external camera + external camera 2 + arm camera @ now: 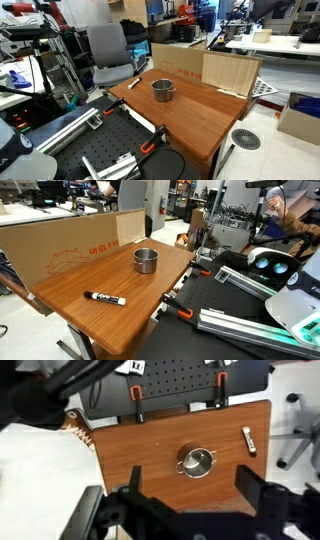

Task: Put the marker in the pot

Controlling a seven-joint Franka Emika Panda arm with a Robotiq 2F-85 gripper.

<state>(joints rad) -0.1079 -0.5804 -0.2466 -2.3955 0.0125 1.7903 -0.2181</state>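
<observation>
Our end effector [190, 478] hangs wide open; we should align across the marker [248, 441], apart from the pot [197, 461].

Gripper [190, 488] hangs well above table [150, 445], jaws spread wide, open air under them. Pot [197, 461] sits below, between the jaws, with bare wood all round it. Marker [248, 441] lies flat toward the wrist-view right jaw, apart from pot, clear on every side. Cardboard [76, 430] walls the table edge behind the jaws. Two clamps [138, 405] grip the edge ahead of the jaws.
</observation>
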